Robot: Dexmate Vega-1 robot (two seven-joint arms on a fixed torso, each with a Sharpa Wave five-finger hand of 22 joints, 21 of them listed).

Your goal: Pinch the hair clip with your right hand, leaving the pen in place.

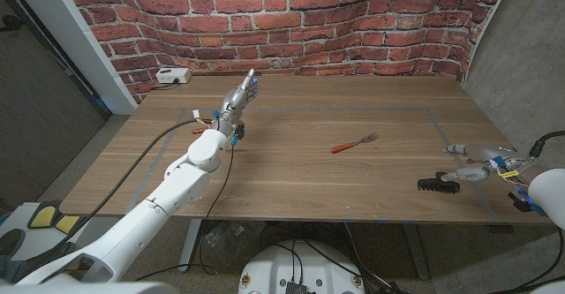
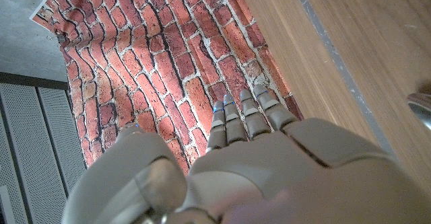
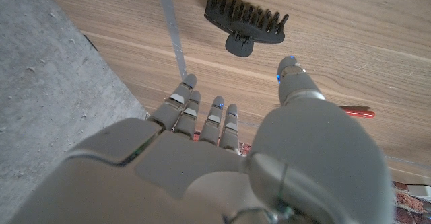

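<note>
The black toothed hair clip point(image 1: 434, 185) lies on the wooden table point(image 1: 300, 175) near its front right corner. My right hand point(image 1: 481, 167) hovers just to the right of it, fingers spread and nothing held. In the right wrist view the hair clip point(image 3: 246, 21) sits beyond the fingertips point(image 3: 190, 83) of my right hand point(image 3: 256, 163), apart from them. A fork with a red handle point(image 1: 354, 143) lies mid-table, and its red handle point(image 3: 357, 112) peeks past the thumb. My left hand point(image 1: 239, 95) is raised over the back of the table, just left of the middle, with straight fingers, holding nothing; the left wrist view shows my left hand point(image 2: 256, 163) pointing at the brick wall.
A small white box point(image 1: 173, 76) with a cable sits at the table's back left corner. Grey tape lines point(image 1: 439, 126) mark a rectangle on the tabletop. A brick wall point(image 1: 353, 20) stands behind the table, and a grey wall point(image 1: 521, 56) rises at the right.
</note>
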